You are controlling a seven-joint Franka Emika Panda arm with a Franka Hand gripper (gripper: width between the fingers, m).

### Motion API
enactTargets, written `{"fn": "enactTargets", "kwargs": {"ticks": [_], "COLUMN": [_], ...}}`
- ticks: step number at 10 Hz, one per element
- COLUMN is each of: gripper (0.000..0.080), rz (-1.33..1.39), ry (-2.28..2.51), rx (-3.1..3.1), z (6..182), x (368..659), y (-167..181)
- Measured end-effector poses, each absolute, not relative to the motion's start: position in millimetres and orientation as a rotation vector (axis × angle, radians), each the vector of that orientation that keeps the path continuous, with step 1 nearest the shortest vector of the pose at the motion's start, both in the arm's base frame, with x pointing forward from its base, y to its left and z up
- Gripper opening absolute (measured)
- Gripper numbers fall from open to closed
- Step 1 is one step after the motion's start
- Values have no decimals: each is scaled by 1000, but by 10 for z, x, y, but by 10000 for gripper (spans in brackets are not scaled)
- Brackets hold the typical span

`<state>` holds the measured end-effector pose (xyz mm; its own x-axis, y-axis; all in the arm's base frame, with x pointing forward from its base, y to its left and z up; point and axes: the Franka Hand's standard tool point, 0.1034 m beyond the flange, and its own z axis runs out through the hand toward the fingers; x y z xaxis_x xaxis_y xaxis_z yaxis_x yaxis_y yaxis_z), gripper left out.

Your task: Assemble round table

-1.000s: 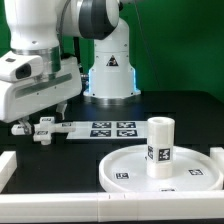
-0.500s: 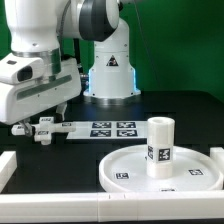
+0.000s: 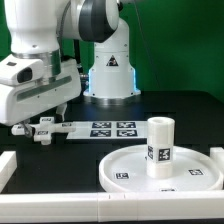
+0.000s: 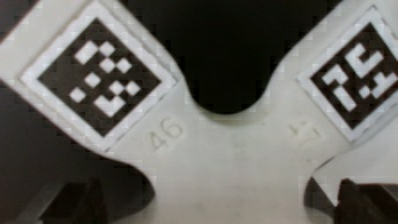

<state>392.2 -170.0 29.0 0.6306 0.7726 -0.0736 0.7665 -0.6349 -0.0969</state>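
The cross-shaped foot piece point(image 4: 222, 150) fills the wrist view, white with a black-and-white marker on each of two arms. My gripper point(image 4: 217, 205) is low over it, with one dark fingertip point(image 4: 80, 205) on each side of its narrow middle and small gaps showing; it looks open. In the exterior view the gripper point(image 3: 30, 130) is down at the table on that view's left, with the foot point(image 3: 47, 127) under it. The round disc point(image 3: 125, 160) lies at the front right. The short thick leg point(image 3: 160, 148) stands upright on it.
The marker board point(image 3: 105, 128) lies flat just to the exterior view's right of the gripper. White border bars run along the front point(image 3: 60, 205) and at the right point(image 3: 217, 155). The robot's base point(image 3: 108, 70) stands behind the board.
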Motion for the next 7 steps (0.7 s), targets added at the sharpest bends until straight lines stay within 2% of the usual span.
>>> {"fn": "enactTargets", "kwargs": {"ticks": [1,2,7], "gripper": [561,432,435], "rz": [168,167,173], "ry": [-1316,-1315,-1294], "rx": [-2785,-2786,-2788], "z": [287,290,320], "x": [3922,3925,3942], "y": [-1702,-1704,-1693]}}
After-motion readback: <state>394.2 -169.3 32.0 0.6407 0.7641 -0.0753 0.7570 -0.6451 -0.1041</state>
